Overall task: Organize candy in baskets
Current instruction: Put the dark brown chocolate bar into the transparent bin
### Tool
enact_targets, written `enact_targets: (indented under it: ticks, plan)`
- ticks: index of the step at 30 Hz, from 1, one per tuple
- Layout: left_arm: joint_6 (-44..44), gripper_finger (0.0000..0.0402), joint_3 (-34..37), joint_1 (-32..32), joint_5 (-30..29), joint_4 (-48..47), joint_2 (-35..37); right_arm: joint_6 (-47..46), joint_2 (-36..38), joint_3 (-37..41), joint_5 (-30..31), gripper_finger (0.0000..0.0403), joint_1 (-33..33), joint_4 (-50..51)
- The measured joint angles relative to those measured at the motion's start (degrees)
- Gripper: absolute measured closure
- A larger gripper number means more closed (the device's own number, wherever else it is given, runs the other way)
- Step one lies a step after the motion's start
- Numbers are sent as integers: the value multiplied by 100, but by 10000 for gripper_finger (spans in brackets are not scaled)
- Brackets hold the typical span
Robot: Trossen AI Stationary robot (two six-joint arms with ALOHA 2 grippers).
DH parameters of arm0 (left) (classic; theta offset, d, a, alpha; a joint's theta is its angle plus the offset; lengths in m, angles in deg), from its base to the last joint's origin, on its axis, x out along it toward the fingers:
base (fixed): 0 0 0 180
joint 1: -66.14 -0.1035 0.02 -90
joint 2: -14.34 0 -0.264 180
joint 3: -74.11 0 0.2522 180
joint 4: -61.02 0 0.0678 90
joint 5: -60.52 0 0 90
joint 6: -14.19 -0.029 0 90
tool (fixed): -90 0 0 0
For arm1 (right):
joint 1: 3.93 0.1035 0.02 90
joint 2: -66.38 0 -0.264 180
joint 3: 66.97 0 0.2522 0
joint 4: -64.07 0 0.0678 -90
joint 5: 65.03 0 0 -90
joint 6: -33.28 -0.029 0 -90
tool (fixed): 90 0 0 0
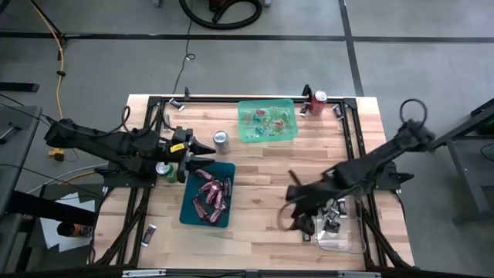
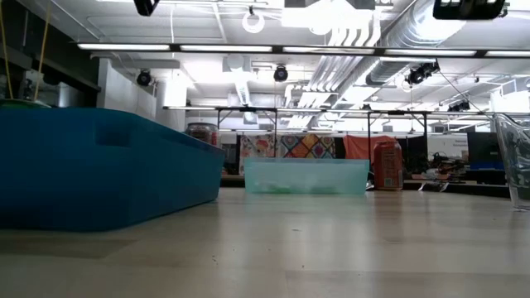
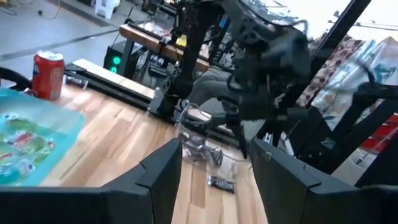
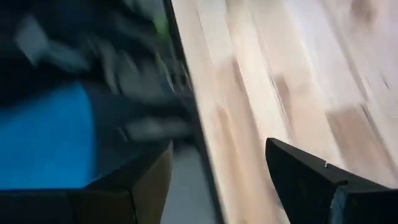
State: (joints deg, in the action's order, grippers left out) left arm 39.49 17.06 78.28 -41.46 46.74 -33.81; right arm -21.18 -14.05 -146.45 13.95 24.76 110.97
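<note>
The dark teal basket (image 1: 208, 194) holds several pinkish-red wrapped bars (image 1: 213, 193). My left gripper (image 1: 210, 154) hovers over its far end, pointing level toward the table's right edge, open and empty (image 3: 214, 180). The light green basket (image 1: 267, 120) at the far middle holds green and red pieces (image 1: 270, 117). The clear basket (image 1: 341, 228) at the near right holds dark candies (image 1: 333, 210). Just left of the clear basket, my right gripper (image 1: 287, 210) is blurred above bare wood, slanting down. It is open with nothing between its fingers (image 4: 217, 186).
A silver can (image 1: 221, 140) stands beside the teal basket's far end and a red can (image 1: 318, 100) at the far right. A green can (image 1: 164, 170) sits under my left arm. Loose wrapped pieces lie near the left front (image 1: 149, 234) and on the far edge (image 1: 177, 104).
</note>
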Motion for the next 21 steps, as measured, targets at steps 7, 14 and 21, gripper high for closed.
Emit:
enact_targets:
  ticks: [7,14,21]
  plan:
    - [-2,222,0,0,2,-359,35,1929,-1794,-1430,-427,151,-178,2600]
    - [-2,222,0,0,0,-436,40,2239,-3176,-1988,-932,151,-171,3577]
    - [0,222,0,0,-56,-437,38,2083,-3990,-1995,-1214,151,-171,3625]
